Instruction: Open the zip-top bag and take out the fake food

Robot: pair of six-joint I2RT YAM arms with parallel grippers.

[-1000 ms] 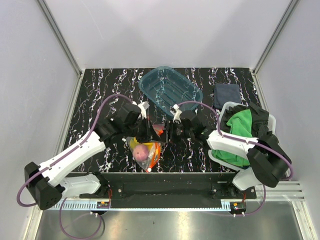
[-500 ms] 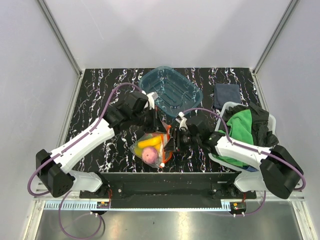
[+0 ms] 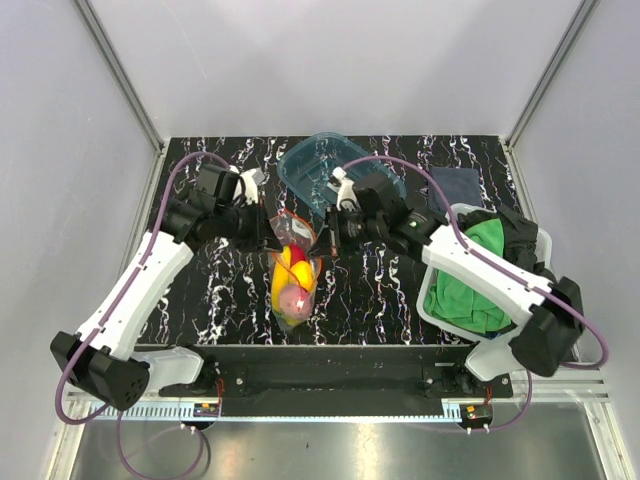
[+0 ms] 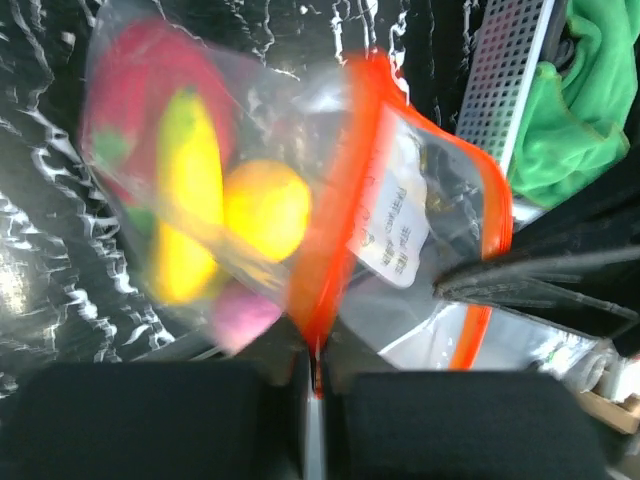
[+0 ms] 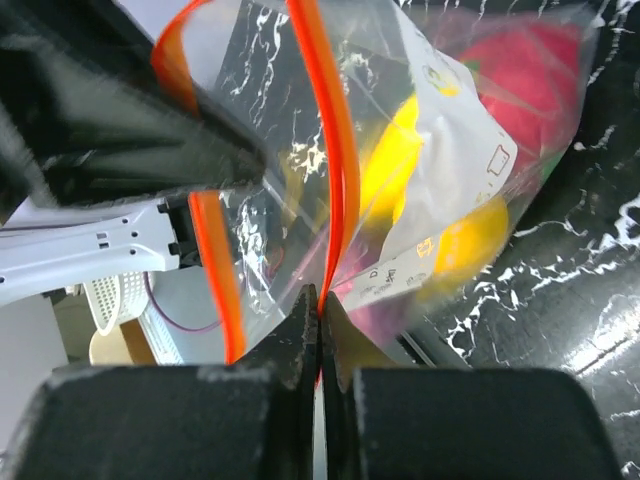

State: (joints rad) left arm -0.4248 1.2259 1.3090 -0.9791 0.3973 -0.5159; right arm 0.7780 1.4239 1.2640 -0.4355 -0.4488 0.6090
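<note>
The zip-top bag (image 3: 293,262) hangs between both grippers above the dark marbled table, its red-orange zip strip (image 4: 330,230) parted into two lips. Shut on one lip is my left gripper (image 4: 318,360), which holds the bag's left side (image 3: 270,232) in the top view. The right gripper (image 5: 321,300) is shut on the other lip (image 5: 340,150), on the bag's right side (image 3: 323,235). Inside the bag lies the fake food (image 3: 291,282): a yellow banana (image 4: 185,190), a round yellow piece (image 4: 265,210), a red fruit (image 5: 525,85) and a pink ball (image 4: 245,315).
A teal transparent tray (image 3: 345,178) stands just behind the bag. A dark folded cloth (image 3: 453,188) lies at the back right. A white basket (image 3: 456,211) with a green cloth (image 3: 478,255) sits at the right, under the right arm.
Both grippers have moved toward the back of the table and apart, carrying the bag up. The right gripper has shut on the zip strip, and the bag's mouth has spread open.
</note>
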